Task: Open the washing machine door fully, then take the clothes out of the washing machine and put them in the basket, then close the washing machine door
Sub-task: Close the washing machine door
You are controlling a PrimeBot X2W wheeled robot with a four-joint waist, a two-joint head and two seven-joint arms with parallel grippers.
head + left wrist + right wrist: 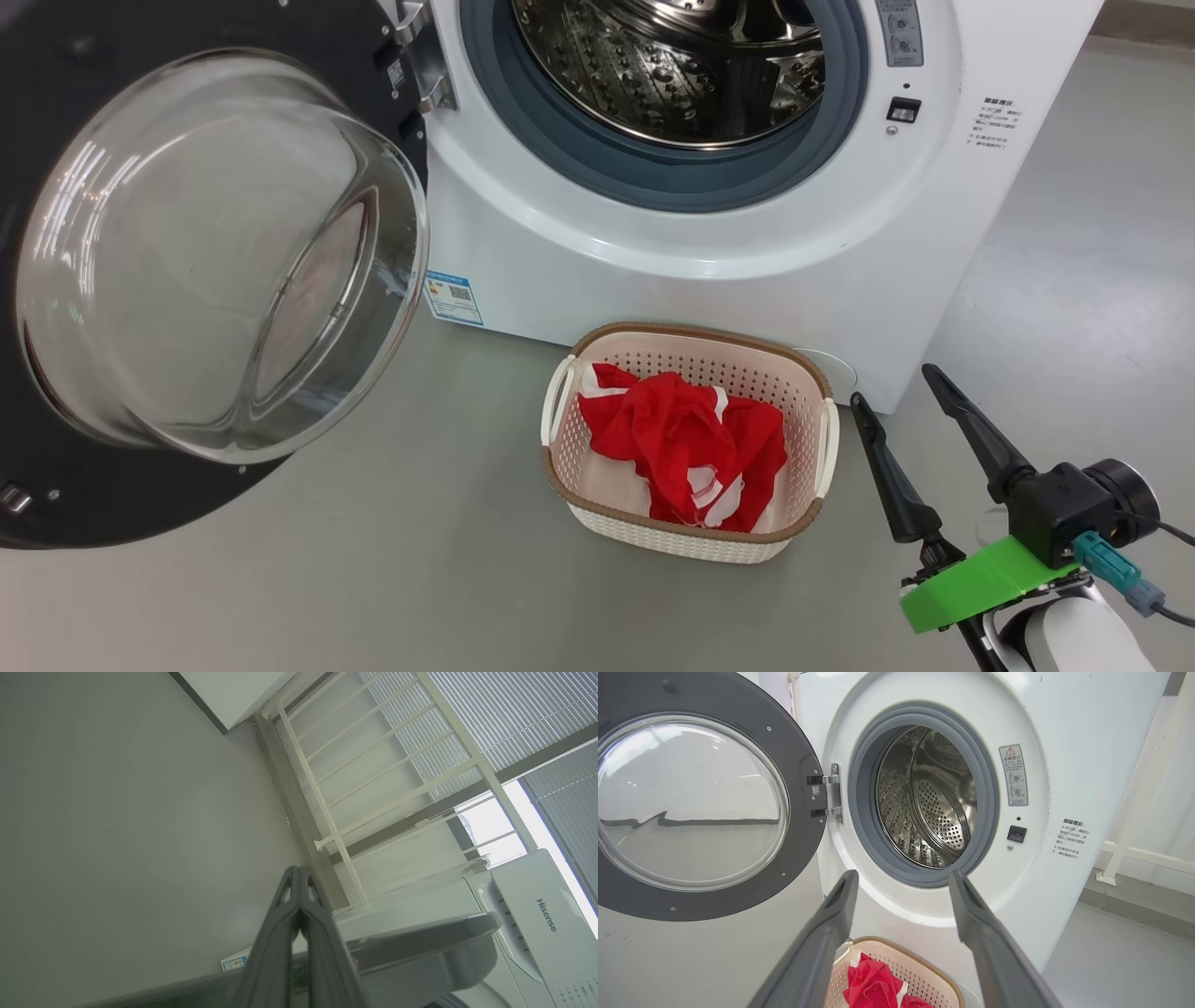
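- The large round washing machine door (210,271), with a glossy black rim and a bulging clear glass bowl, stands wide open to the left of the big white boxy front-loading washing machine (709,233).
- The perforated steel drum (672,65) shows bare metal inside the grey rubber seal (672,182).
- The bright red clothes (681,439) with white stripes lie bunched in the small cream-white perforated plastic basket (681,543) (brown woven-look rim), which sits on the grey floor (373,579) just in front of the machine.
- The right hand (892,385) hovers to the right of the basket, fingers spread wide and gripping nothing.
- The left hand (299,868) has its fingers pressed together, with nothing between them.
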